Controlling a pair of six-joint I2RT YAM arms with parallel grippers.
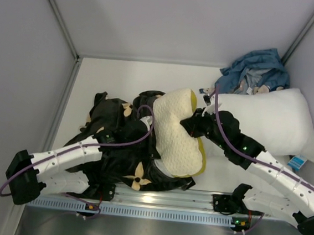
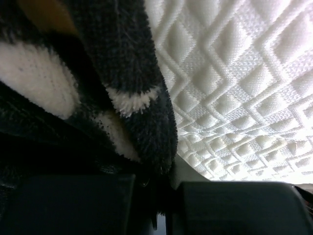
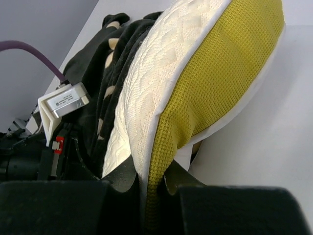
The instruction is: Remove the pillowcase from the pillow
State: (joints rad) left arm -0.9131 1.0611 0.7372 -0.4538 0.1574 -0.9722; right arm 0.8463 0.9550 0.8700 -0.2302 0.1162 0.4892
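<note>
Our right end effector (image 3: 149,180) is clamping the olive-yellow edge of the pillow (image 1: 175,133), with the trim pinched between its two fingers. Our left end effector (image 2: 164,198) is pinching a fold of the pillowcase (image 1: 114,158), and the fuzzy black fabric is running down into the narrow gap between its jaws.

We are gripping the two pieces separately, we judge, so that pulling them apart can slide the cover off. The right arm is tilting the pillow up on its edge, probably to keep it from dragging on the fabric.

The quilted cream pillow is lying mid-counter, angled toward the near edge, and most of it is showing bare. The black, tan-flowered pillowcase is bunching to its left and under its near end. We cannot tell whether that end is tucked inside the cover.

The counter (image 1: 127,76) is showing pale and plain, with grey walls (image 1: 172,19) closing it in on the left, far and right sides. A large white pillow (image 1: 268,120) is resting along the right edge, and a blue cloth bundle (image 1: 253,71) is sitting in the far right corner. A metal rail (image 1: 160,204) is running along the near edge.
</note>
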